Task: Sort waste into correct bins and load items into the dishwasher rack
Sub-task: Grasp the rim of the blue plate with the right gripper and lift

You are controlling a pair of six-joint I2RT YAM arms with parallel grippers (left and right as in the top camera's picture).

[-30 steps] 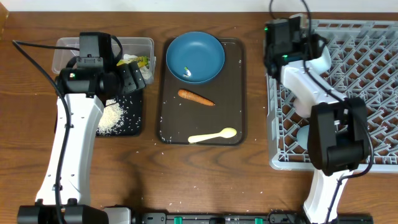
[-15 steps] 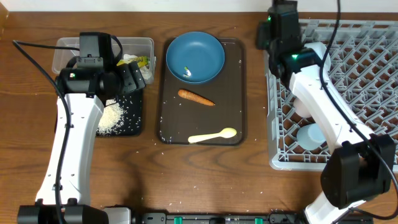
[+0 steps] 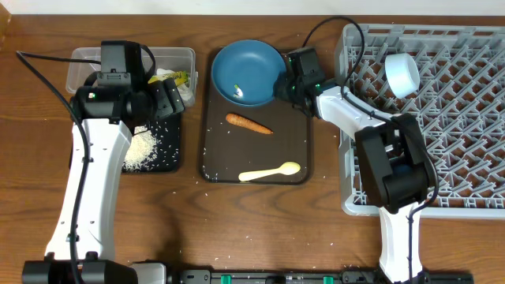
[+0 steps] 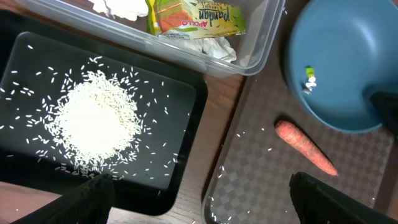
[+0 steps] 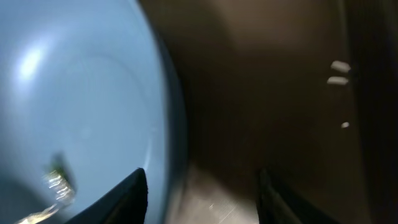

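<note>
The dark blue plate (image 3: 247, 72) sits at the back of the brown serving tray (image 3: 293, 150), with the orange carrot (image 3: 248, 124) and the pale yellow spoon (image 3: 270, 171) in front of it. My right gripper (image 3: 286, 83) is half open and closing at the plate's right edge. In the right wrist view its fingers (image 5: 202, 199) straddle the rim of the plate (image 5: 81, 93). My left gripper (image 3: 167, 98) is open and empty above the black tray (image 3: 175, 154) holding rice (image 3: 140, 148). The clear tub (image 3: 87, 67) holds the wrapper (image 3: 177, 77) and tissue. A small white cup (image 3: 402, 74) lies in the grey rack (image 3: 465, 118).
In the left wrist view the rice pile (image 4: 93, 121), wrapper (image 4: 196, 15), plate (image 4: 336, 68) and carrot (image 4: 305, 146) show, with my fingers (image 4: 199, 205) over the gap between the two trays. Stray rice grains lie on the brown tray and the table.
My right arm has swung left from the rack's back-left corner down to the plate's right edge. The white cup now shows in the rack. The left arm has not moved.
</note>
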